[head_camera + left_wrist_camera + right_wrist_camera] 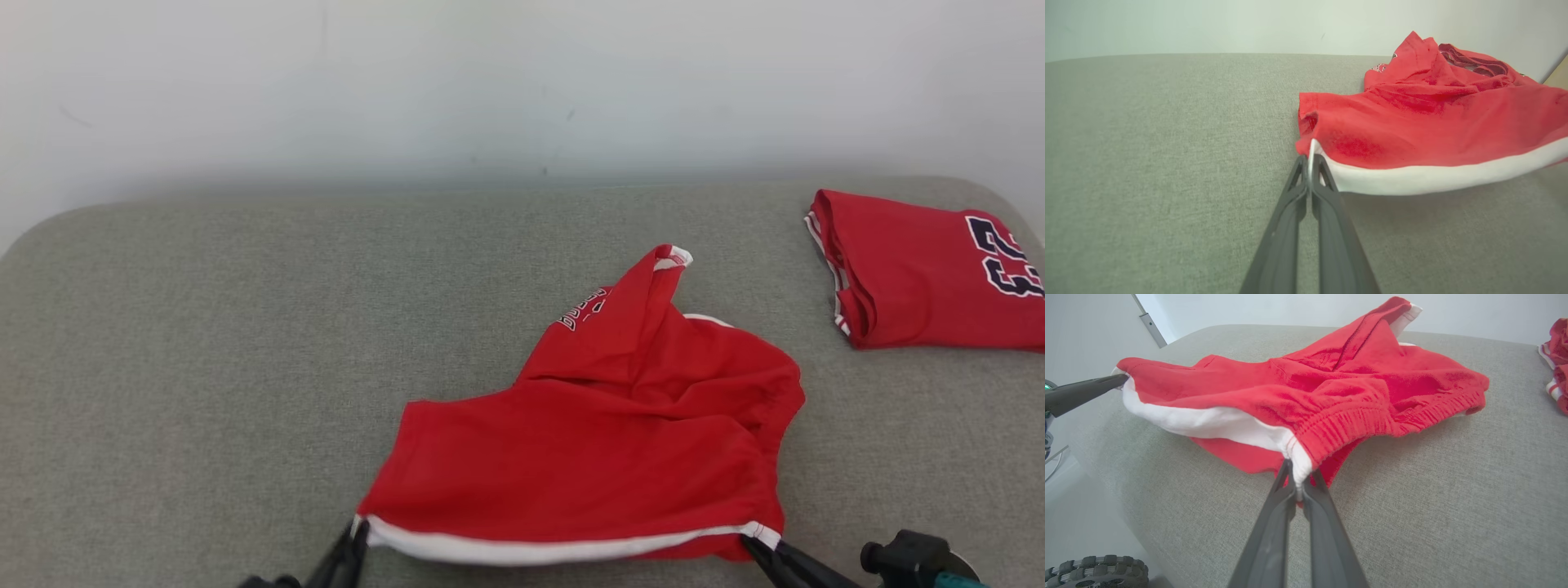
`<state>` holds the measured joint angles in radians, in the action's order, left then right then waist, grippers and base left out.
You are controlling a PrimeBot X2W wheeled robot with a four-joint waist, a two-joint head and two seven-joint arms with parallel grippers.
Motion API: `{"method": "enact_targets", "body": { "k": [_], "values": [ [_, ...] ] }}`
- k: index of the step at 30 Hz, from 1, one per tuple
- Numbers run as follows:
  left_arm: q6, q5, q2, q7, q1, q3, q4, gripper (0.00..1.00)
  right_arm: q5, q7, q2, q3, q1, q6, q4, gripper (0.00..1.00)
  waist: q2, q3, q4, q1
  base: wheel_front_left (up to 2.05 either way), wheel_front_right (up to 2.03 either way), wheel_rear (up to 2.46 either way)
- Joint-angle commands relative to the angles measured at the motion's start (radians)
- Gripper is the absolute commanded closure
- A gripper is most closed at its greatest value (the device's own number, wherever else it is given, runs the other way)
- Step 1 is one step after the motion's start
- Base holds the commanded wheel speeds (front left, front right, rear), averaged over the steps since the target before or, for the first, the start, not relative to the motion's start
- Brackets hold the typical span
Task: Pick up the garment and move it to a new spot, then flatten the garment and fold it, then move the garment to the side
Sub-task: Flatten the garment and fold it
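A grey fabric-covered worktop [204, 367] with rounded corners runs up to a pale wall. On the worktop, about midway across and close to its near edge, lies the red garment [604, 457]. It is rumpled, with one red flap standing up towards the worktop's far side. That flap bears dark-and-white lettering, too creased to read. The garment's white-trimmed hem faces the worktop's near edge and hangs in a slack curve between the two grippers.

In the worktop's far right corner, well apart from the garment, a second red garment [922, 278] lies folded. It shows white-striped edges and a dark number, possibly 23.

At the worktop's near edge, the left gripper [357, 531] has its jaws pinched tight on the hem's left corner, and white trim shows between the fingertips [1318, 163]. The right gripper [747, 539] has its jaws clamped narrow on the hem's right corner, beside the gathered elastic band.

Below the worktop's left edge, the right wrist view shows a treaded wheel [1094, 571].
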<state>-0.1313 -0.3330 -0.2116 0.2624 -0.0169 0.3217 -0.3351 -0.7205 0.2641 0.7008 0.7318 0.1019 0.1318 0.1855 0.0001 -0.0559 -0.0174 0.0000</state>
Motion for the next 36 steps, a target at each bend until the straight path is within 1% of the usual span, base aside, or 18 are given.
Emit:
{"method": "enact_targets", "body": {
  "k": [1, 4, 9, 11, 13, 15, 18, 21, 28, 29, 36],
  "values": [
    [0.002, 0.016, -0.023, 0.002, -0.020, -0.010, 0.023, 1.00, -0.017, -0.003, 0.026, 0.016, 0.013, -0.003, -0.036, 1.00, -0.0001, -0.001, -0.009, 0.0000, 0.00, 0.00, 0.00],
    [0.002, 0.010, -0.073, 0.002, -0.089, -0.011, 0.059, 1.00, -0.055, -0.020, 0.071, 0.041, 0.051, -0.003, -0.117, 1.00, -0.0001, -0.009, -0.013, 0.0000, 0.00, 0.00, 0.00],
    [0.002, -0.016, -0.176, -0.044, -0.286, 0.017, 0.107, 1.00, -0.142, -0.053, 0.108, 0.049, 0.157, -0.003, -0.215, 1.00, -0.0001, -0.051, -0.022, 0.0000, 0.00, 0.00, 0.00],
    [0.002, -0.052, -0.209, -0.078, -0.383, 0.031, 0.119, 1.00, -0.165, -0.069, 0.120, 0.049, 0.226, -0.003, -0.233, 1.00, -0.0001, -0.083, -0.022, 0.0000, 0.00, 0.00, 0.00],
    [0.003, -0.082, -0.247, -0.113, -0.498, 0.047, 0.120, 1.00, -0.204, -0.081, 0.115, 0.036, 0.308, -0.003, -0.243, 1.00, -0.0001, -0.121, -0.022, 0.0000, 0.00, 0.00, 0.00],
    [0.003, -0.129, -0.264, -0.145, -0.619, 0.056, 0.102, 1.00, -0.228, -0.098, 0.118, 0.031, 0.407, -0.003, -0.248, 1.00, -0.0001, -0.164, -0.020, 0.0000, 0.00, 0.00, 0.00],
    [0.003, -0.165, -0.296, -0.176, -0.805, 0.095, 0.065, 1.00, -0.261, -0.125, 0.120, 0.029, 0.567, -0.003, -0.239, 1.00, -0.0001, -0.231, -0.015, 0.0000, 0.00, 0.00, 0.00],
    [0.002, -0.195, -0.310, -0.193, -0.989, 0.135, 0.017, 1.00, -0.294, -0.151, 0.114, 0.033, 0.734, -0.003, -0.215, 1.00, -0.0001, -0.296, -0.010, 0.0000, 0.00, 0.00, 0.00],
    [0.003, -0.261, -0.300, -0.189, -1.360, 0.240, -0.137, 1.00, -0.362, -0.207, 0.091, 0.054, 1.104, -0.003, -0.108, 1.00, -0.0001, -0.414, 0.005, 0.0000, 0.00, 0.00, 0.00],
    [0.003, -0.261, -0.300, -0.189, -1.360, 0.240, -0.137, 1.00, -0.362, -0.207, 0.091, 0.054, 1.104, -0.003, -0.108, 1.00, -0.0001, -0.414, 0.005, 0.0000, 0.00, 0.00, 0.00],
    [0.002, -0.318, -0.280, -0.154, -1.627, 0.290, -0.297, 1.00, -0.390, -0.262, 0.051, 0.132, 1.408, -0.003, 0.039, 1.00, -0.0001, -0.490, 0.001, 0.0000, 0.00, 0.00, 0.00]
  ]
}}
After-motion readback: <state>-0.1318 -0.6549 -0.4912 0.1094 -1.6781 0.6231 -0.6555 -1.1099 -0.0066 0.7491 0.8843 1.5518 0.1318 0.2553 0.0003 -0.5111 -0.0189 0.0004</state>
